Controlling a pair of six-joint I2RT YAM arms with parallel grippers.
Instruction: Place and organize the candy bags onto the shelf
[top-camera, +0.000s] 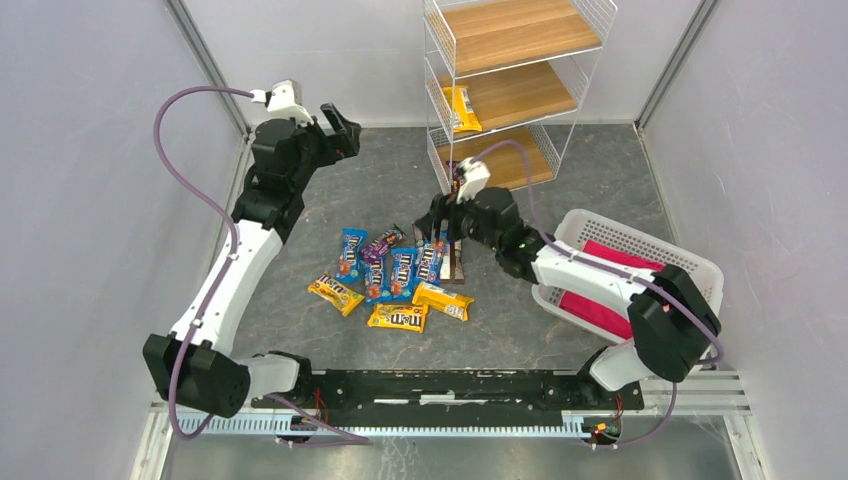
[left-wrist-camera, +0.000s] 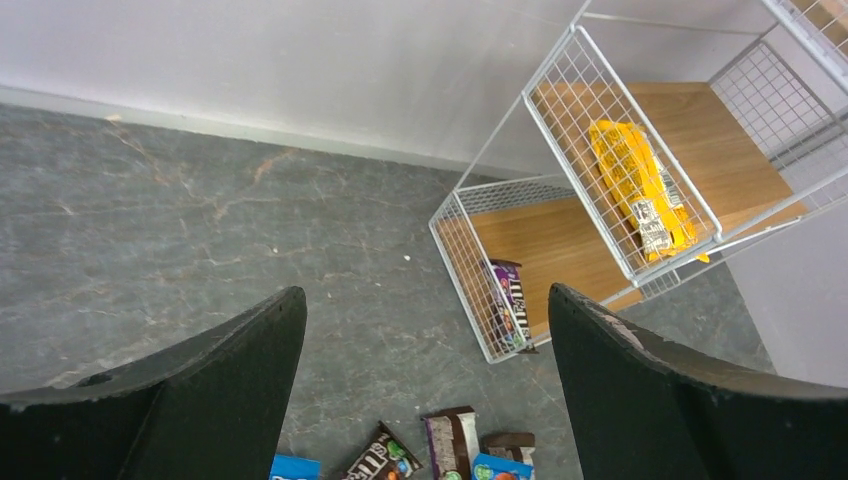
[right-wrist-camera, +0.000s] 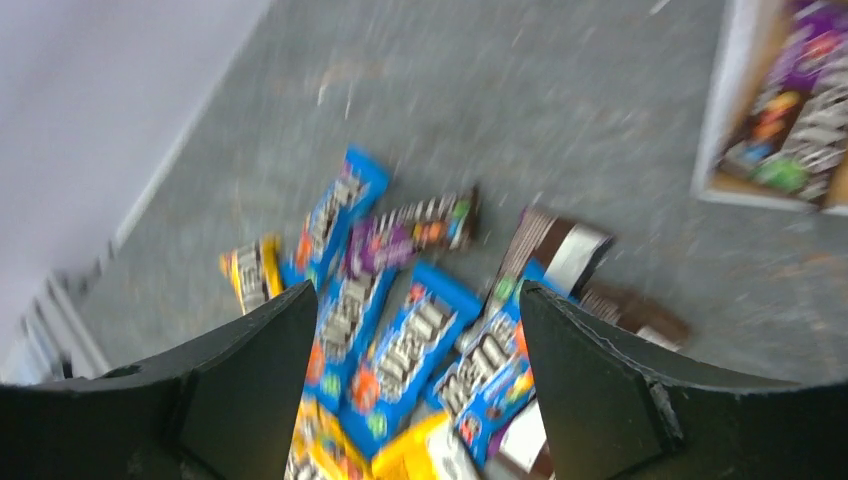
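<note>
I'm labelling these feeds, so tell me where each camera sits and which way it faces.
Top external: above and behind the bases, looking down on the shelf and candy bags; left arm and right arm show.
Left wrist: on the left arm, facing the shelf; open left hand frames it.
Right wrist: on the right arm, looking down at the candy bags, blurred; open right hand shows.
Shared: top and left wrist both show the yellow bag on the middle tier.

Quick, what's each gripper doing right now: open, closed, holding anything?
Left gripper: open, holding nothing.
Right gripper: open, holding nothing, above the candy bags.
</note>
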